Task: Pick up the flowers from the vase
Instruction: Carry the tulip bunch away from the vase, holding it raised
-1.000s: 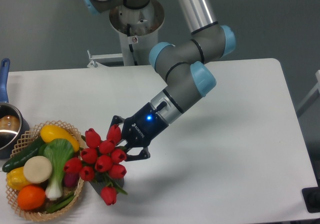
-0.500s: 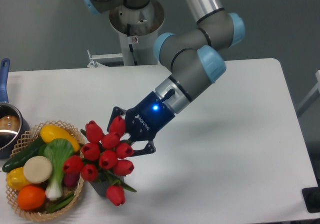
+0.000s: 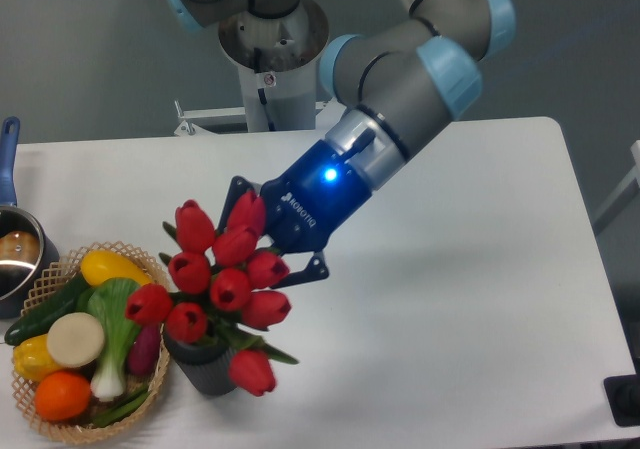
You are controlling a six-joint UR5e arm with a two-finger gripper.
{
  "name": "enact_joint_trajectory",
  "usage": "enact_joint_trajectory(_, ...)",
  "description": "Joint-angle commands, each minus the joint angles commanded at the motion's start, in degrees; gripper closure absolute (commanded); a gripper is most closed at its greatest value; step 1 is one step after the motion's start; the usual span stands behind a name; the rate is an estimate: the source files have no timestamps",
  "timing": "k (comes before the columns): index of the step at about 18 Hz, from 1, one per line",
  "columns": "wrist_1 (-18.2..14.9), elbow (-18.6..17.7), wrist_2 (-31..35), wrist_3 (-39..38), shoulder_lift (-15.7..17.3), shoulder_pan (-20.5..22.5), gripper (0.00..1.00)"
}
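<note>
A bunch of red tulip flowers with green leaves hangs at the lower left of the table. My gripper reaches into the bunch from the upper right and is shut on it; the buds hide the fingertips. Directly below stands the vase, a short dark grey ribbed cylinder. The lowest buds and leaves overlap its mouth, so I cannot tell whether the stems are still inside it.
A wicker basket full of vegetables and fruit stands just left of the vase, touching or nearly touching it. A blue-handled pot sits at the table's left edge. The arm's base column rises at the back.
The gripper has risen and shifted slightly right with the flowers in it. More of the vase shows beneath the bunch than a second ago.
</note>
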Motion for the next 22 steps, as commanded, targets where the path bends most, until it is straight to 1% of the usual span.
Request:
enact_joint_trajectory(3, 0.09, 1.58, 0.7, 0.88, -0.17, 3.51, 1.0)
enact_joint_trajectory(5, -0.09, 1.68, 3.5, 2.63, -0.18, 5.72, 1.0)
enact_joint_trajectory(7, -0.09, 1.06, 9.03, 5.7, -0.18, 7.92, 1.0)
enact_joint_trajectory(10, -0.18, 0.71, 17.46, 8.34, -0.18, 9.06, 1.0)
enact_joint_trajectory(12, -0.44, 0.62, 24.05, 11.07, -0.18, 9.42, 0.98)
enact_joint_trajectory(17, -0.62, -0.96, 42.33, 11.78, -0.44, 9.07, 0.99)
enact_joint_trajectory(18, -0.62, -1.22, 43.32, 13.35, -0.87, 9.07, 0.99)
enact_joint_trajectory(19, -0.7, -1.31, 44.11, 17.45, -0.97, 9.15, 0.98)
enact_joint_trajectory(20, -1.66, -1.23, 45.43, 20.28, -1.49, 9.15, 0.98)
enact_joint_trajectory(22, -5.26, -0.88, 51.03, 21.53, -1.84, 8.98, 0.98)
